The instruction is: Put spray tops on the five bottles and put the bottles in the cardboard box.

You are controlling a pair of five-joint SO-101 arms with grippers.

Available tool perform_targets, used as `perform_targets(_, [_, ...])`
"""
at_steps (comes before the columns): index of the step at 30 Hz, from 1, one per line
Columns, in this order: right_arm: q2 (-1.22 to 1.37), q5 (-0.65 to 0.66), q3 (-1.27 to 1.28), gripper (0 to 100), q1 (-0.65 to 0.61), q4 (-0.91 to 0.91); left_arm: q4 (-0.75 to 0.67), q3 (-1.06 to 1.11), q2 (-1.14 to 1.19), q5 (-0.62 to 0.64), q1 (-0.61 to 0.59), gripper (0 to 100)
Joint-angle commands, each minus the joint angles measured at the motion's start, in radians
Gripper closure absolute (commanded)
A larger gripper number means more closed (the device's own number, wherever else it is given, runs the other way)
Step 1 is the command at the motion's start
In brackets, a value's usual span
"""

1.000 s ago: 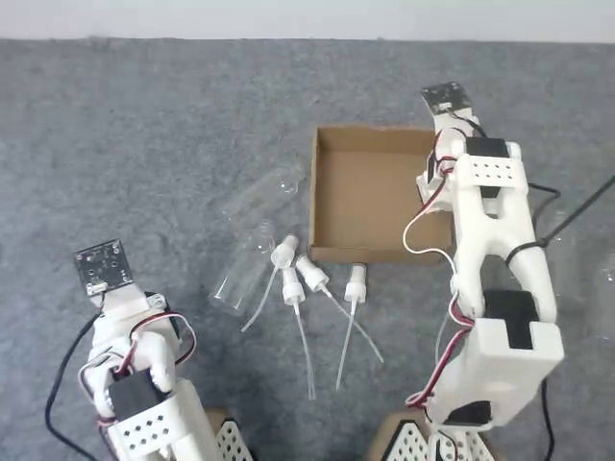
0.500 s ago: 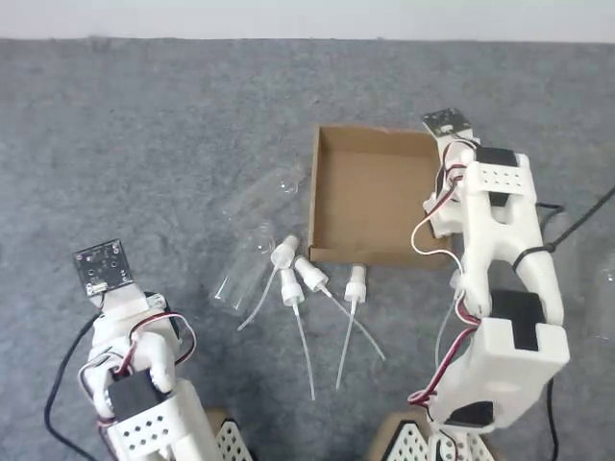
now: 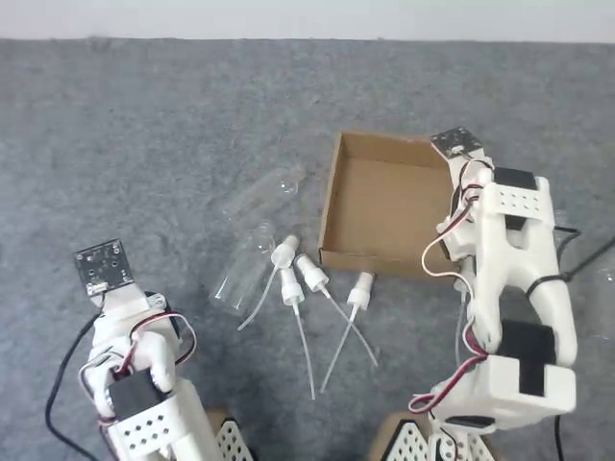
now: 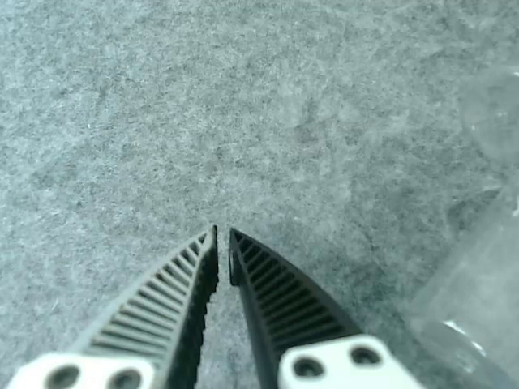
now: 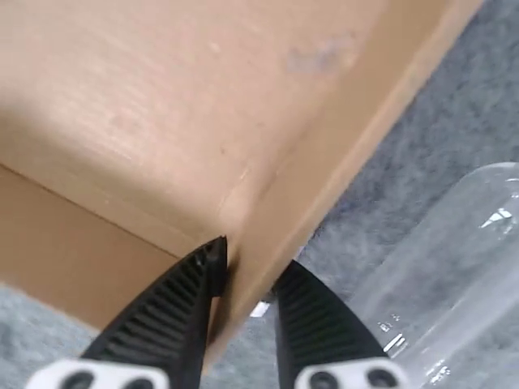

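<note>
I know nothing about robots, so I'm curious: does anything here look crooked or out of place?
The cardboard box sits askew, its wall pinched near a corner by the right end effector. Spray tops lie scattered beside it.

Right gripper (image 5: 251, 261), clamped on wall, dragged open brown cardboard box (image 3: 384, 206) toward 3 o'clock, skewing it; adjacent white spray top (image 3: 359, 288) nudged.

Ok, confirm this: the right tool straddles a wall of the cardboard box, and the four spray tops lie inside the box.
Not quite. The right tool does straddle a wall of the cardboard box, but the four spray tops lie on the carpet beside the box, not inside it, as the high view shows.
</note>
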Motion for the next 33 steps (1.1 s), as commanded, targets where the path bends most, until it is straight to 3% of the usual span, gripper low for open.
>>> perform_targets(1, [-0.074, 0.025, 0.0, 96.0, 0.013, 0.015, -0.023, -0.007, -0.015, -0.003, 0.0, 98])
perform_targets(8, [-0.076, 0.025, -0.003, 73.2, 0.016, 0.016, -0.023, -0.007, -0.015, -0.003, 0.0, 98])
perform_targets(14, [-0.085, 0.0, -0.075, 73.9, 0.01, 0.048, -0.023, -0.007, -0.015, -0.003, 0.0, 98])
perform_targets(20, [-0.084, -0.052, -0.358, 78.3, 0.031, 0.297, -0.023, -0.007, -0.015, -0.003, 0.0, 98])
perform_targets(33, [-0.073, 0.075, -0.453, 79.0, 0.507, 0.349, -0.023, -0.007, -0.015, -0.003, 0.0, 98])
